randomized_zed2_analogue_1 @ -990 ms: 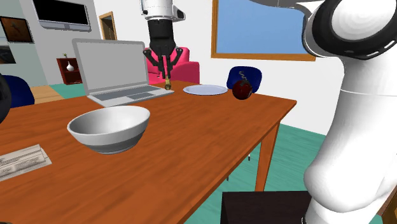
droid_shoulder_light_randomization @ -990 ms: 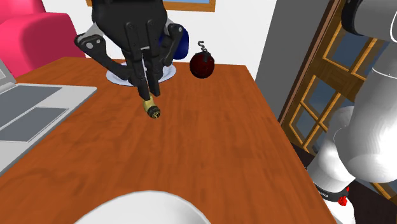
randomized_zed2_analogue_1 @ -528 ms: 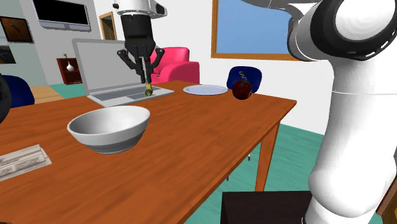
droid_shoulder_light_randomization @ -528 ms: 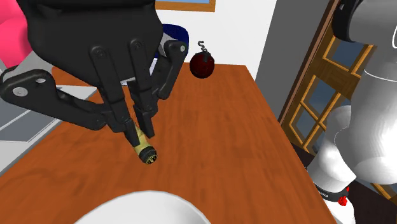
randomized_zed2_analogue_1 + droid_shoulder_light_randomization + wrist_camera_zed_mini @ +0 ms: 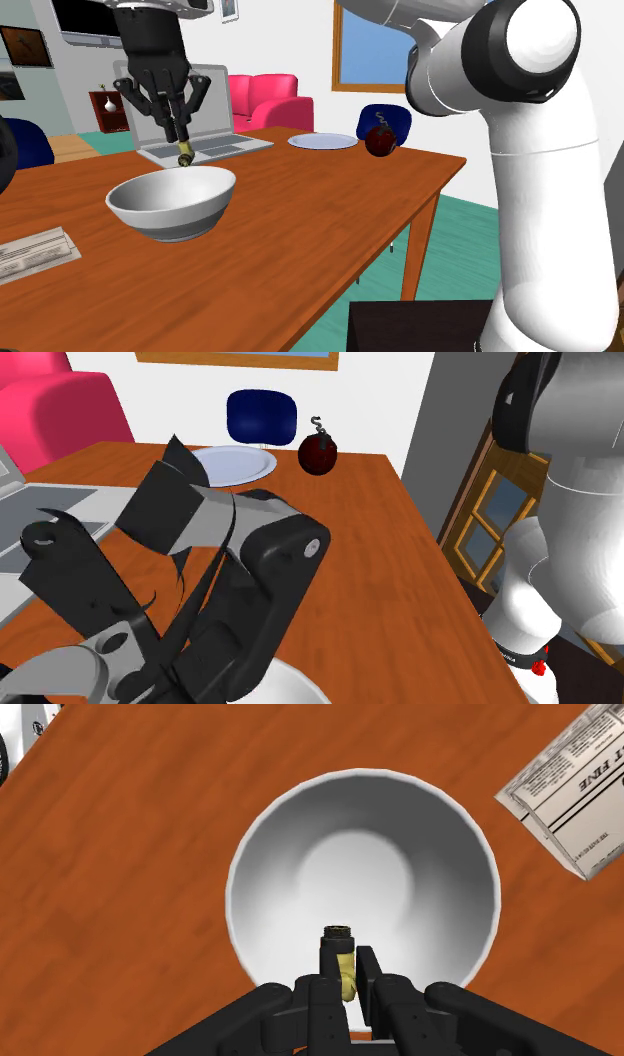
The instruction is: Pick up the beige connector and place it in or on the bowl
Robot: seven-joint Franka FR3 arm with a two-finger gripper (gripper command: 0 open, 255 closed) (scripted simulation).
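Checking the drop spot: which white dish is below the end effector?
The deep bowl by the laptop; the end effector holds the connector above it. The flat plate lies apart, beside the dark red ball.

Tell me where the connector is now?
In the second exterior view's left, the gripper holds the connector just above the white bowl, near the laptop.

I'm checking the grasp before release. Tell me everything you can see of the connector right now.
The connector is a small, slim cylinder with a beige body and a dark, ringed end cap. The gripper clasps it by the beige body between its two black fingers, with the dark end pointing downward, away from the hand. It hangs in the air over the white bowl, nearer the rim than the middle, and touches nothing but the fingers. Its upper end is hidden between them.
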